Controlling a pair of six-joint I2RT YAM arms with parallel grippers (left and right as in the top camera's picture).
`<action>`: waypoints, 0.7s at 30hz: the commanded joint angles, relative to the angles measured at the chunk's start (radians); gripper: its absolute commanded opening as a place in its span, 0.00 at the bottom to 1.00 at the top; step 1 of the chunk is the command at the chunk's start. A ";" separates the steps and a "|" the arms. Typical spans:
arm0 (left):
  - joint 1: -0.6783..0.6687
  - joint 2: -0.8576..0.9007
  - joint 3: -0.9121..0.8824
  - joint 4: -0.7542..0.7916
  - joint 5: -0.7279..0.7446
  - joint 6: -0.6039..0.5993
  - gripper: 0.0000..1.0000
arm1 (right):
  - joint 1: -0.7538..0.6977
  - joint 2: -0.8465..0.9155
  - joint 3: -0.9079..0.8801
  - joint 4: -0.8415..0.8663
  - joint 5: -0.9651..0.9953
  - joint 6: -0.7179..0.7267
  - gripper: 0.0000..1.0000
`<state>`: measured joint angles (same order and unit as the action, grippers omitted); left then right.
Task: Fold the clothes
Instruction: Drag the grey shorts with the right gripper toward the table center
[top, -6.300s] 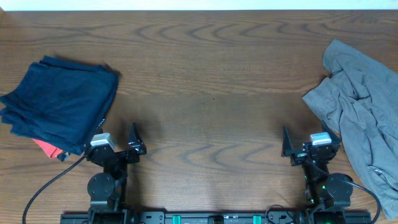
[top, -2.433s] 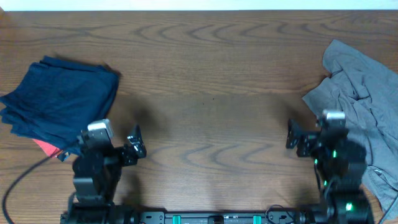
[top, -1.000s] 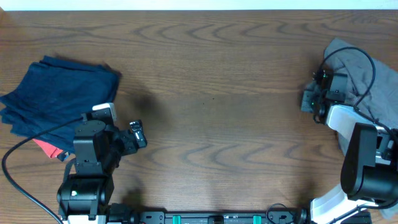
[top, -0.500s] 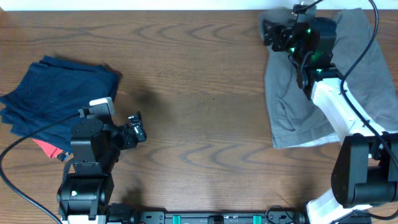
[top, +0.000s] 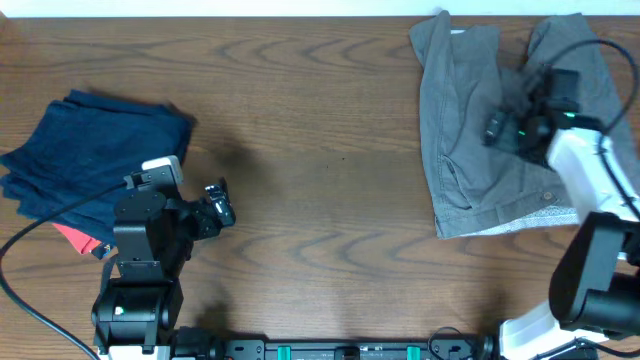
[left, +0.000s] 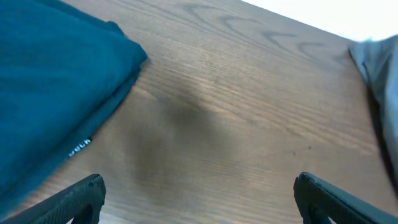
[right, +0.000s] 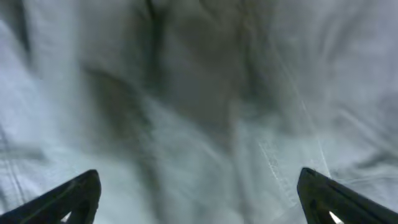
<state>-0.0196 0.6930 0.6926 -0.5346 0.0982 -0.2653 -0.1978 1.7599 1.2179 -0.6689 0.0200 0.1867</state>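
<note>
The grey shorts (top: 470, 150) lie spread at the far right of the table, with a paler whitish band along their near edge. My right gripper (top: 497, 128) hovers over their middle, open and empty; its wrist view is filled with blurred grey cloth (right: 199, 106) between the spread fingertips (right: 199, 199). My left gripper (top: 218, 205) is open and empty over bare wood at the left, next to the dark navy folded garments (top: 95, 160). In the left wrist view its fingertips (left: 199, 196) stand wide apart, with the shorts' edge (left: 379, 68) far right.
The dark navy folded garments (left: 50, 81) lie at the left edge, with a small red cloth piece (top: 75, 238) poking out under them. The table's far edge (top: 300, 17) runs along the top. Bare wood (top: 330, 180) lies between the arms.
The right arm swung out, dragged the crumpled shorts left and toward the far edge, spreading them, then let go and pulled back over their middle. The left arm has hardly moved.
</note>
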 joint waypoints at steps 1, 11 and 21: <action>0.006 0.016 0.020 0.002 0.000 -0.105 0.98 | -0.024 -0.032 0.003 -0.098 -0.349 -0.227 0.93; 0.006 0.105 0.020 -0.010 0.027 -0.115 0.98 | 0.179 -0.032 -0.021 -0.222 -0.257 -0.221 0.99; 0.006 0.129 0.020 -0.010 0.029 -0.114 0.98 | 0.363 -0.032 -0.191 -0.040 0.050 0.041 0.79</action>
<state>-0.0196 0.8219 0.6926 -0.5426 0.1219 -0.3702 0.1329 1.7493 1.0653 -0.7353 -0.0856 0.0975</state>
